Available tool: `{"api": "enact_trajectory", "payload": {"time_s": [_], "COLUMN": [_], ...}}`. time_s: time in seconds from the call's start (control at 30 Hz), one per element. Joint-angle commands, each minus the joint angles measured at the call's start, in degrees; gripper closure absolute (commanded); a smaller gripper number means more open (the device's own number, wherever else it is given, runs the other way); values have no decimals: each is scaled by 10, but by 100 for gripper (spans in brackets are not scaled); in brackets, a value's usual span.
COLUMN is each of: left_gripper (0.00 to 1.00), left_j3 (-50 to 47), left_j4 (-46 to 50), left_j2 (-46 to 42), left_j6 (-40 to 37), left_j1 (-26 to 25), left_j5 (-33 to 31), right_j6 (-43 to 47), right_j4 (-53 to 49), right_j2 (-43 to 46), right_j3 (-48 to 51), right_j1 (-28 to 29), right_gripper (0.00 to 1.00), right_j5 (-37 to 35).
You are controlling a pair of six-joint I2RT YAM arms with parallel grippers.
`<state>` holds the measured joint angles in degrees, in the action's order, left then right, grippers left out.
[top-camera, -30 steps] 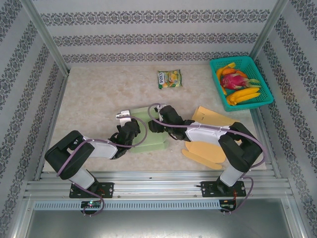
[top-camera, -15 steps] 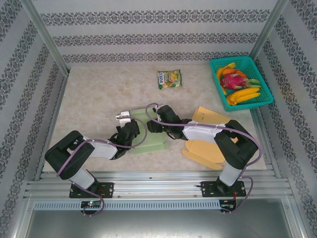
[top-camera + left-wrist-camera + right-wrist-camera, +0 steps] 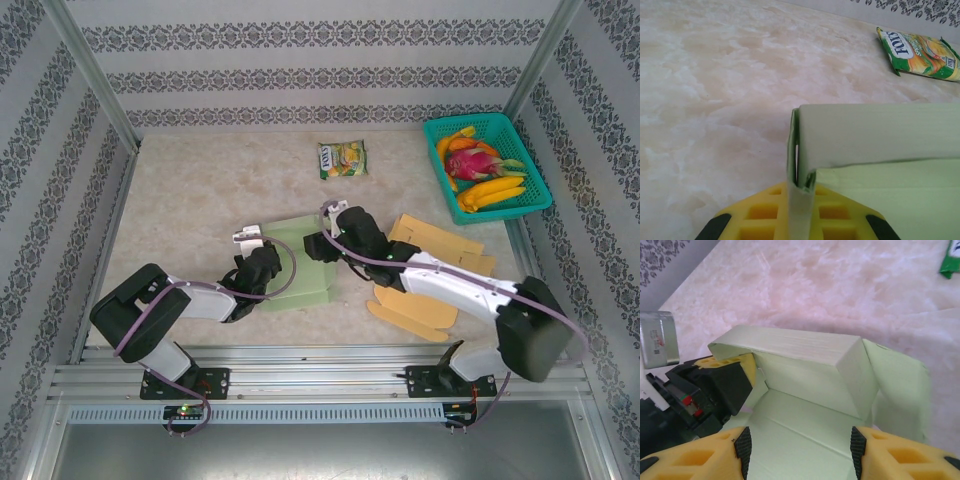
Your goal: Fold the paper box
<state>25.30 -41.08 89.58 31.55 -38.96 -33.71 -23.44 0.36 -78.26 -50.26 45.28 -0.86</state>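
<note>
The light green paper box (image 3: 303,262) lies partly folded in the middle of the table. My left gripper (image 3: 262,268) is at its left edge, yellow fingers (image 3: 760,215) shut on an upright side flap (image 3: 800,202). The far wall (image 3: 875,135) stands up beside that flap. My right gripper (image 3: 322,245) hovers over the box's right part, open, its black pads (image 3: 743,447) on either side of the flat base panel (image 3: 800,440) without touching it. The raised wall (image 3: 790,347) and my left gripper (image 3: 715,385) show in the right wrist view.
A green snack packet (image 3: 343,158) lies at the back centre, also seen as packet (image 3: 920,47). A teal basket (image 3: 530,150) of fruit stands at the back right. Tan and yellow cardboard pieces (image 3: 435,238) (image 3: 415,305) lie right of the box.
My right arm has stretched out, its elbow swinging right and toward the front. Its gripper rose higher over the box, uncovering more green panel. The left gripper stays put.
</note>
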Motion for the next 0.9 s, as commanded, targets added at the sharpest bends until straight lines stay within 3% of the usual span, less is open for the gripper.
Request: {"api": "enact_trajectory", "payload": {"time_s": [0.0,0.17,0.33,0.53,0.73,0.87], "left_gripper": [100,100,100,100,100,100], "left_j3": [-5,-16,-30,-44,-54,-61], "left_j4": [-3,-21,-50,-78,-81,-84], "left_j2": [-21,-29,-44,-65,-78,-86], "left_j6": [-9,-21,-48,-77,-76,-71], "left_j1": [-5,-5,-2,14,26,30], "left_j5": [-15,-8,19,83,106,109], "right_j6": [18,58,89,99,123,140], "right_j4": [-51,-124,-121,-99,-66,-59], "right_j2": [48,131,197,196,154,127], "right_j3": [22,39,90,107,98,89], "right_j1": [4,1,-39,-109,-109,-93], "right_gripper": [44,43,40,40,42,44], "right_j5": [-35,-101,-135,-38,57,76]}}
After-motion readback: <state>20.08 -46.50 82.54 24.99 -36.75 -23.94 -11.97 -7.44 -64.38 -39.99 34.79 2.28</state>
